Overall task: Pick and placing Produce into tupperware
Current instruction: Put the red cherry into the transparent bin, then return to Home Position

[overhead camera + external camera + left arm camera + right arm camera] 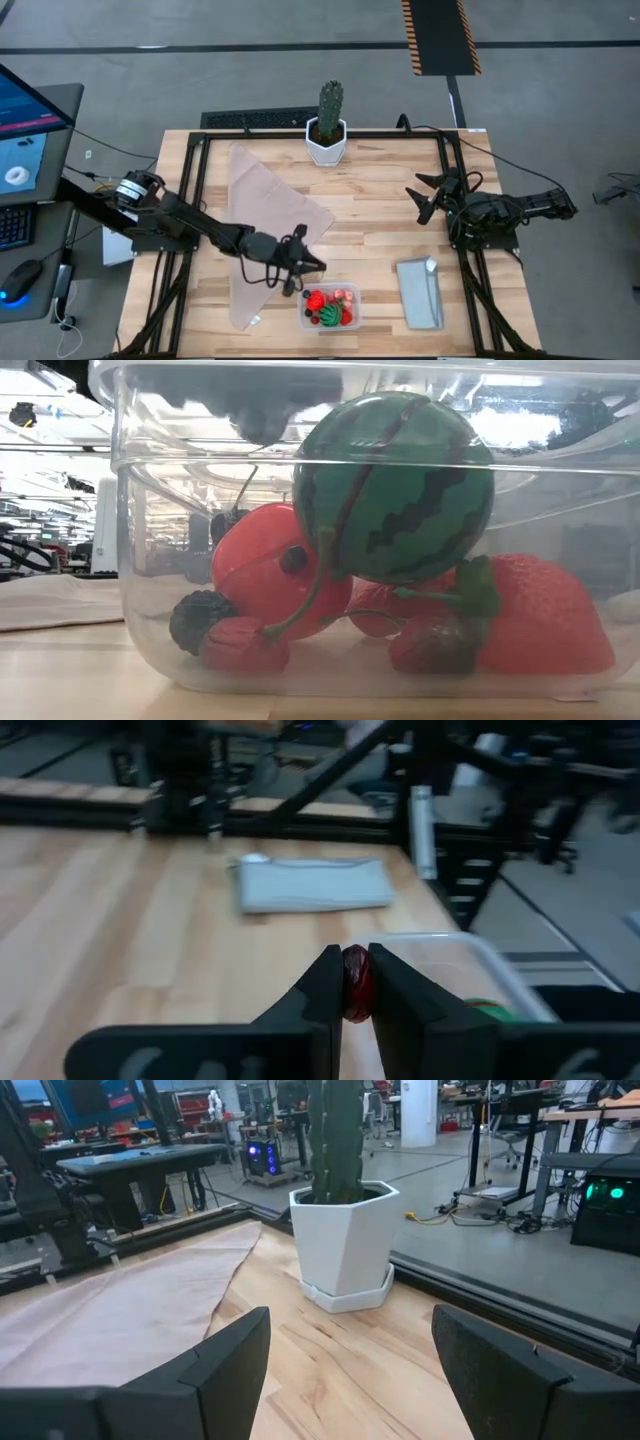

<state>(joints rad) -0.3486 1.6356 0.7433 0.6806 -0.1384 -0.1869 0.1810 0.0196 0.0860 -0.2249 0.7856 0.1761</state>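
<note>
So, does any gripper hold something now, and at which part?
The left gripper pinches a small dark red fruit by its sides, between its fingertips. The right gripper is open and empty.

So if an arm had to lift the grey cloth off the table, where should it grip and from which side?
The grey cloth lies flat on the table, right of the tupperware, so probably from above, fingers across its short width. The idle, open right gripper sits on that side. The left gripper is shut on a red piece of produce.
</note>
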